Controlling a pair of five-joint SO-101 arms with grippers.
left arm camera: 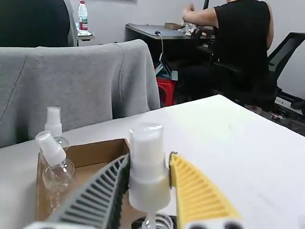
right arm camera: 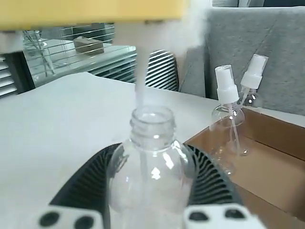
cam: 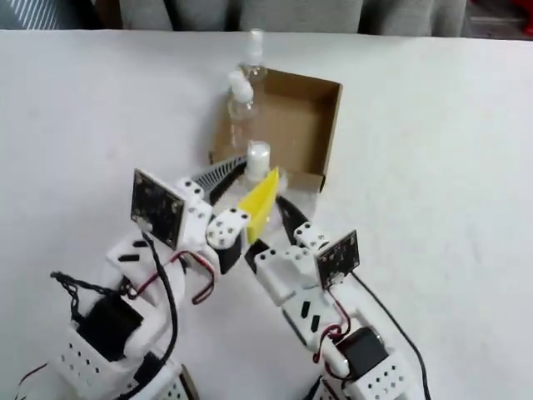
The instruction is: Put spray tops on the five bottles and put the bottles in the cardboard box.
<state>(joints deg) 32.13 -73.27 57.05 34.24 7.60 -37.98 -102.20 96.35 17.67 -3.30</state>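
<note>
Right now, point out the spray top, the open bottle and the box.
spray top (left arm camera: 147,157), left wrist view, its cap.
open bottle (right arm camera: 152,126), right wrist view, its neck.
box (cam: 293,133), high view, its bare floor.

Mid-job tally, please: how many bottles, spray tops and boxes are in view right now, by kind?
Clear plastic bottles: 3, one open-necked in the right gripper.
White spray tops: 3, one in the left gripper.
Brown cardboard box: 1.
Total: 7.

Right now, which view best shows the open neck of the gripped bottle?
The right wrist view: the neck of the bottle is close and clear. The left wrist view shows its threads under the spray top; the high view has the spray top covering it.
</note>
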